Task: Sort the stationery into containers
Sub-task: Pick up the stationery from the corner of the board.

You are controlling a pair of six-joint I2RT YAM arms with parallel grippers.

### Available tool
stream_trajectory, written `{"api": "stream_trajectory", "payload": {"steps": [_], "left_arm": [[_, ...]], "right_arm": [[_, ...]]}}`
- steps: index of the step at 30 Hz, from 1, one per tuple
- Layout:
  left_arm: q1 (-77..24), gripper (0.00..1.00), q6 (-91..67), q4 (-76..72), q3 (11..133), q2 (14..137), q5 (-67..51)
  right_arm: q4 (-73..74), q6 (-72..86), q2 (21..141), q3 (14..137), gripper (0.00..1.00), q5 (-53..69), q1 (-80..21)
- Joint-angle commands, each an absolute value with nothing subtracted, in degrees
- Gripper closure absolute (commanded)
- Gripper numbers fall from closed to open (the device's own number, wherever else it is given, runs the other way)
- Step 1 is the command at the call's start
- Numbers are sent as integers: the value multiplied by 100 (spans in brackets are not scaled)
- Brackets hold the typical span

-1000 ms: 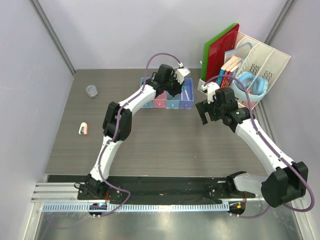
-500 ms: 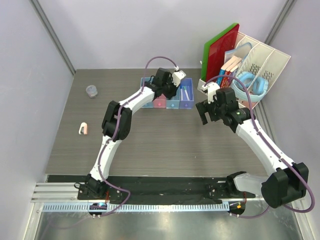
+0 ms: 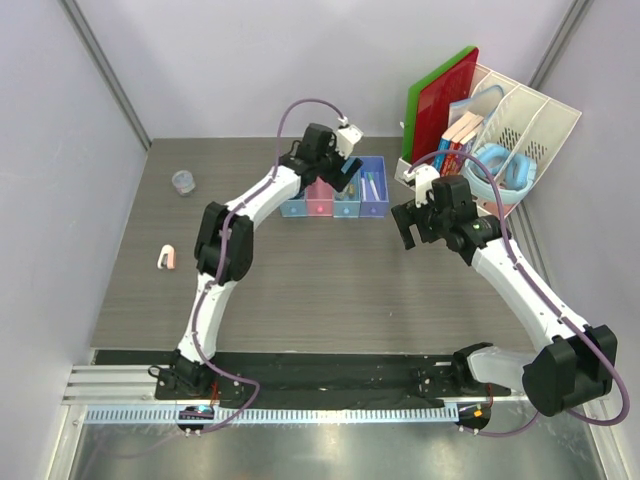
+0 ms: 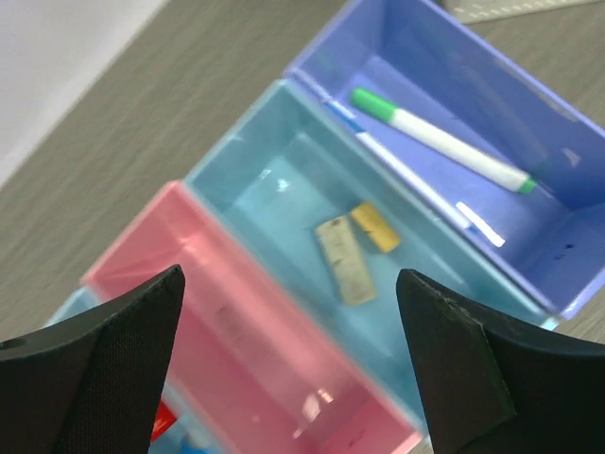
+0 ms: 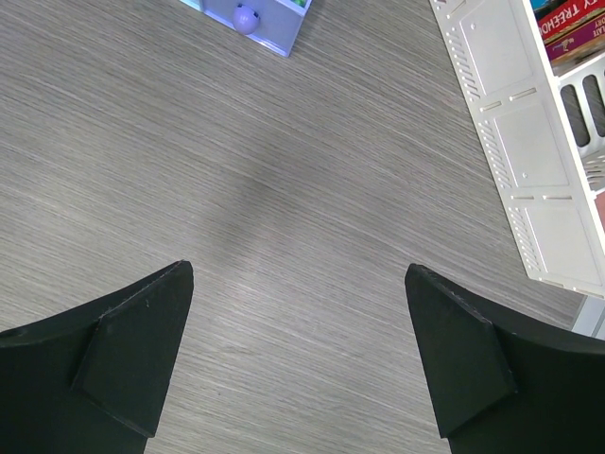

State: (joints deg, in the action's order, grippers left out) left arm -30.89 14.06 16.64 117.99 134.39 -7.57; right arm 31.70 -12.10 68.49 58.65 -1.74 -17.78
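Four containers stand in a row: blue [image 3: 295, 208], pink [image 3: 318, 206], light blue [image 3: 347, 207] and lavender [image 3: 376, 200]. My left gripper [image 3: 338, 176] hovers open and empty above the pink tray [image 4: 236, 331] and the light blue tray [image 4: 284, 180]. The light blue one holds a whitish eraser [image 4: 345, 261] and a yellow piece [image 4: 376, 227]. A green-tipped white pen [image 4: 444, 144] lies in the lavender tray [image 4: 529, 113]. My right gripper [image 3: 410, 224] stands open over bare table [image 5: 298, 274]. A small cylinder [image 3: 183, 182] and a pinkish-white roll [image 3: 167, 257] lie at the far left.
A white slotted file rack [image 3: 530, 125] with books, red and green boards and light-blue headphones [image 3: 500, 165] stands at the back right; its wall [image 5: 510, 132] is close to my right gripper. A corner of the lavender tray [image 5: 274, 24] shows at the top of the right wrist view.
My left gripper has gone from shut to open and shifted slightly left along the tray row. The right arm has not moved.
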Motion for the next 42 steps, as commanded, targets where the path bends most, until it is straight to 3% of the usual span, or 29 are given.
{"api": "stream_trajectory", "payload": {"steps": [1,6,9,15,21,42], "left_arm": [[-2655,8,1441,1986,12120,12421,-72],[-1935,8,1617,2294,11611,11962,518],[-1408,0,1819,2539,11575,12014,957],[-388,0,1846,3163,12391,12787,1204],[306,0,1548,4438,13991,13754,722],[1019,9,1301,4044,12991,13869,-255]], "right_arm": [[3032,-1257,6776,5941,0,-97,-1749],[3032,-1292,6829,6020,0,-70,-1758],[2997,-1301,6890,6029,0,184,-1758],[2821,-1345,7022,5898,0,343,-1758],[2751,-1468,7031,5775,0,360,-1758],[2672,-1494,6469,5388,0,668,-1749]]}}
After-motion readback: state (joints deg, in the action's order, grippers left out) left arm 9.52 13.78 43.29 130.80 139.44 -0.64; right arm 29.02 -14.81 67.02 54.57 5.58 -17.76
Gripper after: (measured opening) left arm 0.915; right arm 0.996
